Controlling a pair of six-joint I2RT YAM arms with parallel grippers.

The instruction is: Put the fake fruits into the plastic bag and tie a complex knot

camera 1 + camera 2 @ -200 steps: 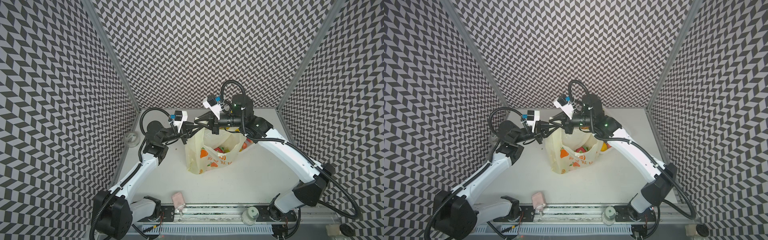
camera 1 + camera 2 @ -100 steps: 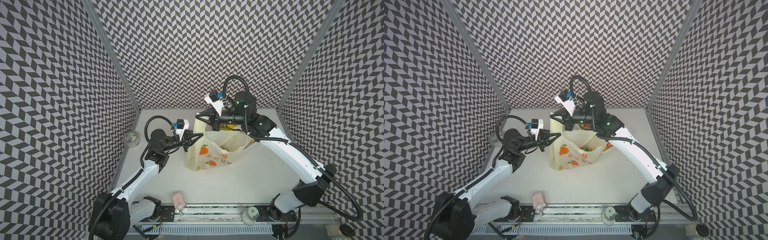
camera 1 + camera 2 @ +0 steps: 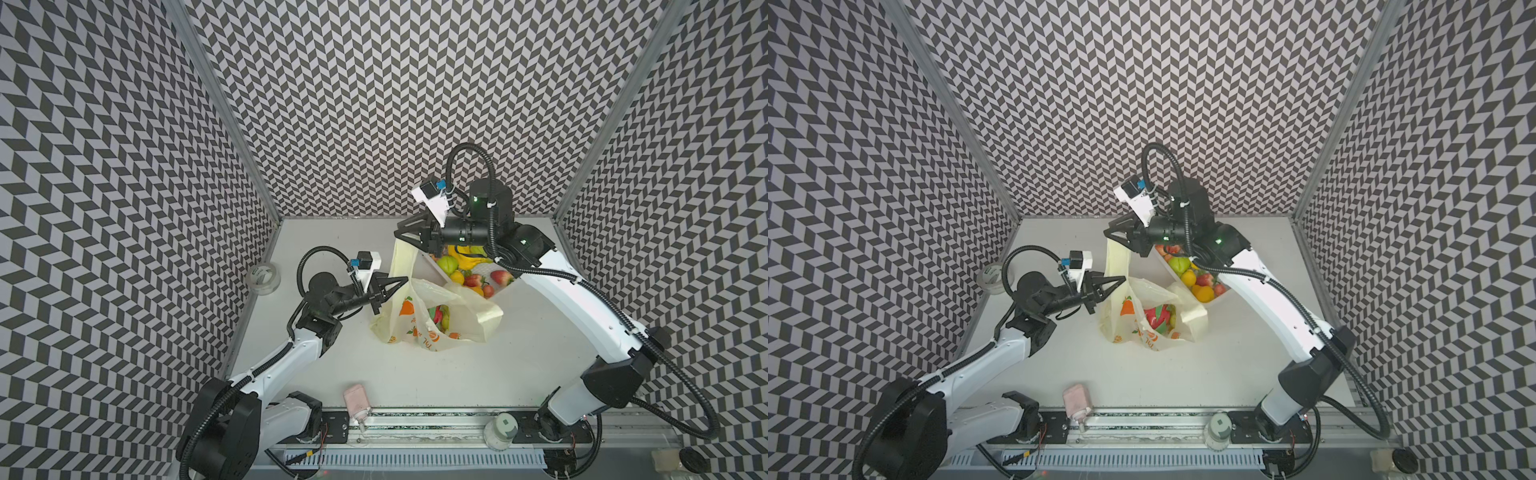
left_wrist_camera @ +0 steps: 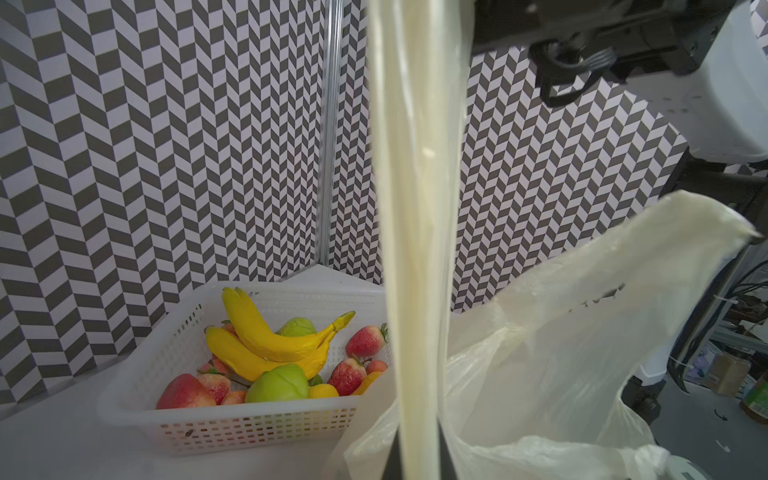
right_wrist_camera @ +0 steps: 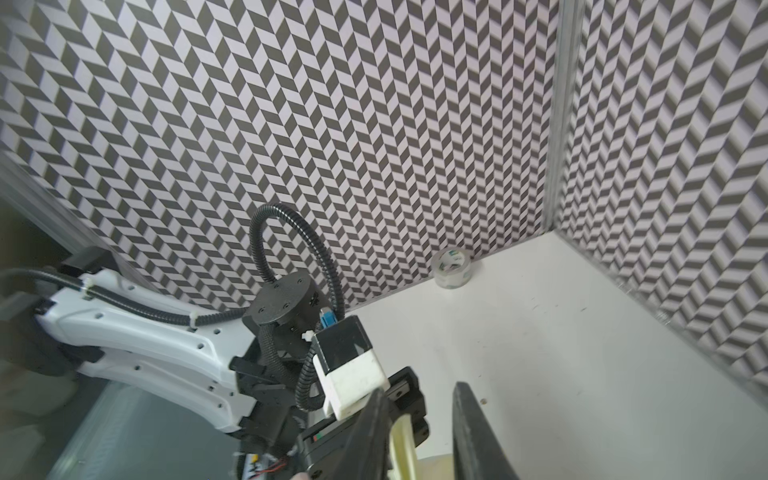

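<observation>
Left wrist: bananas (image 4: 266, 345) in basket (image 4: 249, 424) | right wrist: tape roll (image 5: 451, 270)

Chevron-patterned walls (image 3: 374, 104) enclose a white tabletop (image 3: 519, 365).

Plastic bag (image 3: 432, 328) sits mid tabletop (image 3: 519, 374), with fruits (image 3: 441, 316) in it. Basket (image 3: 1216, 300) is just behind the bag, to its right, with more fruits inside. Handle strip (image 3: 402, 259) runs up from the bag's left side to the right claw (image 3: 398, 235), which hangs above the basket's far-left end. Left claw (image 3: 404, 281) is at the bag's top left edge, lower and nearer than the right claw. Tape roll (image 3: 261, 277) is far left by the wall. Small bottle (image 3: 356, 401) is at the near edge, left of centre. Jar (image 3: 503, 429) is on the near rail, to the right.
</observation>
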